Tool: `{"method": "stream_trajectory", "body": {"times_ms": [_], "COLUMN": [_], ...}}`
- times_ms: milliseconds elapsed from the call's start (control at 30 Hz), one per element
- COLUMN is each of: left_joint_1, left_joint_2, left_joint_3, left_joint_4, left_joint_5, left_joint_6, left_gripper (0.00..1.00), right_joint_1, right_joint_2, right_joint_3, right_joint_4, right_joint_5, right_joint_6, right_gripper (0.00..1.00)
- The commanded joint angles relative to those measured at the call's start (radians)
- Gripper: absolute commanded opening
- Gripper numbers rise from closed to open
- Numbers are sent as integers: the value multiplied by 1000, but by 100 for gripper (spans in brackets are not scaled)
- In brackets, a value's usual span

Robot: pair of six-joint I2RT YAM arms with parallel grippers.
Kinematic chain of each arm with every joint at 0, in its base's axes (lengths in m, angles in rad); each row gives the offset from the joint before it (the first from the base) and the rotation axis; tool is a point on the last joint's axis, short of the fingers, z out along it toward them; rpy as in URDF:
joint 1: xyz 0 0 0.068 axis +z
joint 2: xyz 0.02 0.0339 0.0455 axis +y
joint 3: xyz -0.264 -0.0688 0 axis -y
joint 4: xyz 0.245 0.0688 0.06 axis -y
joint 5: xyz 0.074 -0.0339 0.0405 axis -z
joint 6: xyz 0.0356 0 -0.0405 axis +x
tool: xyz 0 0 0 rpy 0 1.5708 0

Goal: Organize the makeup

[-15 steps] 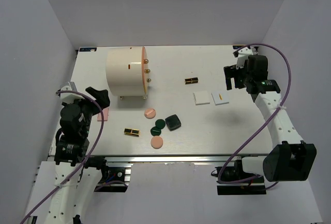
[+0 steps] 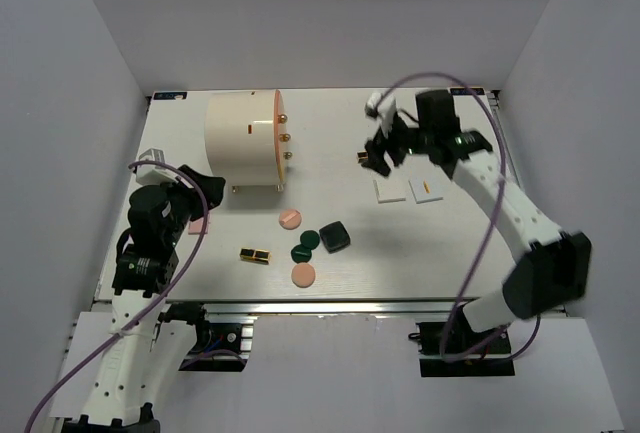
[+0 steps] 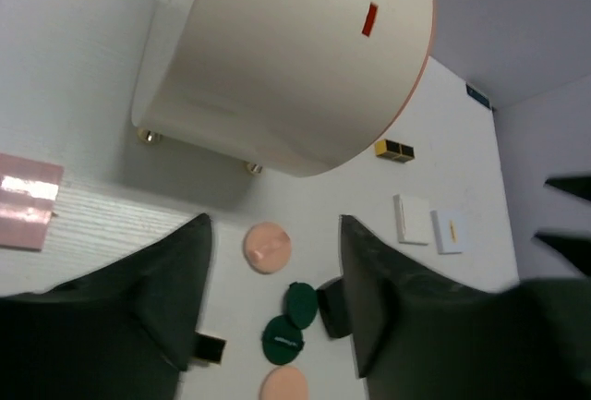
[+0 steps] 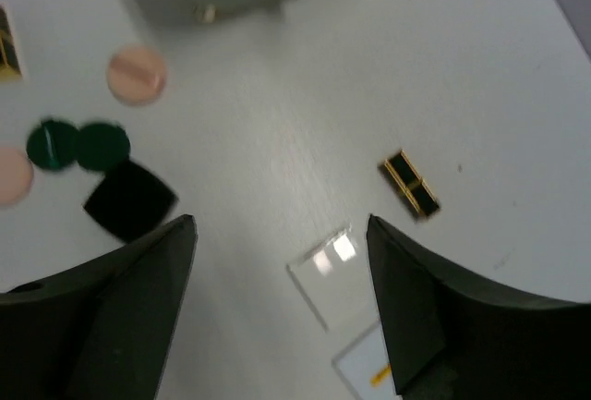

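The makeup lies spread over the white table (image 2: 450,253). In the middle are two peach discs (image 2: 290,219) (image 2: 303,275), two dark green discs (image 2: 306,245), a dark square compact (image 2: 335,237) and a black-gold bar (image 2: 256,255). Two white square tiles (image 2: 389,190) (image 2: 426,189) lie to the right. My right gripper (image 2: 383,156) is open and empty, above the left tile (image 4: 332,271), beside a second black-gold bar (image 4: 412,184). My left gripper (image 2: 192,193) is open and empty, above the table near the pink pad (image 3: 28,199).
The big cream cylinder (image 2: 245,140) with orange front and gold knobs stands at the back left on small gold feet. The right arm's purple cable (image 2: 480,243) arcs over the table's right side. White walls enclose the table on three sides.
My right arm has swung left from the back right corner to above the black-gold bar and the tiles. My left gripper has shifted slightly. The makeup has not moved.
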Motion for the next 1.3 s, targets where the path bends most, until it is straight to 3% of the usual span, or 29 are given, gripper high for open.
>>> {"method": "stream_trajectory", "body": {"times_ms": [0,33,100,233,500,667,1267], "left_joint_1": [2,2,2,2,2,2,2], "left_joint_2": [-21,-29,-38,-26,-20,-12,0], "left_joint_3": [2,-3,-9,3,-29,-30,-43], "left_joint_4": [-22,-22,-19,-19,27,32,32], "left_joint_5": [41,44,51,61,70,71,68], "left_joint_6": [-74,-99,-116,-145,-237,-266,-274], "left_gripper": [74,78,82,83,85,86,87], "right_joint_1": [-11,-8,12,36,78,86,125], "right_joint_2": [246,281,350,512,768,864,921], "right_joint_3": [314,336,342,486,689,781,767], "right_joint_4": [100,137,257,439,619,685,756], "right_joint_5": [-257,-300,-328,-351,-353,-357,-380], "right_joint_6": [335,405,648,918,1200,1248,1306], "right_gripper": [72,58,49,65,68,68,57]}}
